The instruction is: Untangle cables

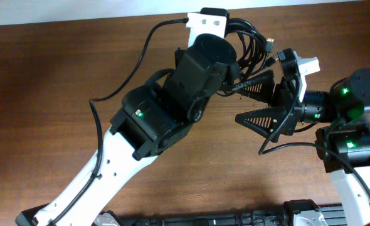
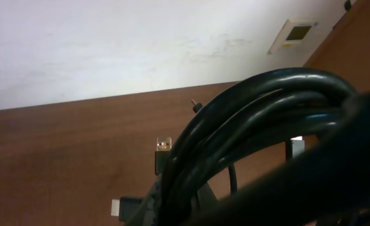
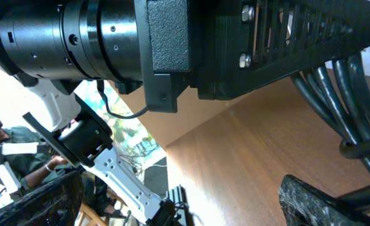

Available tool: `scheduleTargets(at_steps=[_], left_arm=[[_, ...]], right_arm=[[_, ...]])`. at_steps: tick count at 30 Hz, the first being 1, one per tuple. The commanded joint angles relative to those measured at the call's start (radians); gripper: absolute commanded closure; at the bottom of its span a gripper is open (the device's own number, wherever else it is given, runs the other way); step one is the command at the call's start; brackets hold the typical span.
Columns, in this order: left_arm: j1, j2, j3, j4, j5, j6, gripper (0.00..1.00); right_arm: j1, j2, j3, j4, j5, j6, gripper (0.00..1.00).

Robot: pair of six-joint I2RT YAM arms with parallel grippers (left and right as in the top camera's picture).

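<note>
I am holding the cables (image 1: 251,44) with my left gripper (image 1: 238,63), clamped nearly shut on the looped bundle near the far edge of the surface (image 1: 59,69). In my left wrist view the cords (image 2: 248,119) are arching thick and close across the lens, several strands lying side by side, with a small gold-tipped plug (image 2: 163,145) hanging below them, above the wood. My right gripper (image 1: 260,100) is standing wide open just beside the bundle, its two ribbed triangular fingers (image 1: 259,119) spread and gripping nothing; from its own wrist camera I am seeing the cords (image 3: 348,107) curving down just beyond the upper finger, close but, as far as I can tell, not between the jaws. I judge I am about to take a second hold so the two arms can pull the loops apart. The risks from here are plain enough. If my right gripper is closing on all the strands together rather than one cord, pulling would only be tightening the knot. If it is closing on a plug end (image 1: 270,45), the plug could slip out or get strained. My two arms are working very close to one another, so a careless approach could be knocking the right fingers into my left wrist. And since my left hold is gathering several cords at once, a sharp tug might be dragging the whole bundle loose and dropping it onto the surface.
</note>
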Motion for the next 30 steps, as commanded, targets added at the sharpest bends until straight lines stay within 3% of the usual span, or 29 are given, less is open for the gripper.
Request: scheduleTargets(at_steps=[1,13,19,29,30], left_arm=[[-0.013,0.000,0.016,0.004,0.002,-0.021,1.00],[-0.013,-0.026,0.016,-0.021,0.005,-0.020,1.00],[-0.013,-0.028,0.016,-0.024,0.119,-0.020,1.00],[-0.013,-0.028,0.016,-0.040,0.151,-0.020,1.00],[-0.013,-0.028,0.016,-0.040,0.151,-0.020,1.00]], right_arm=[[-0.001,-0.003,0.003,0.002,0.060,-0.012,0.01],[-0.001,0.092,0.003,0.004,0.072,-0.022,0.01],[-0.002,0.092,0.003,0.039,0.087,-0.019,0.01],[-0.002,0.092,0.003,0.093,0.086,-0.019,0.02],[-0.002,0.092,0.003,0.098,0.082,-0.019,0.55]])
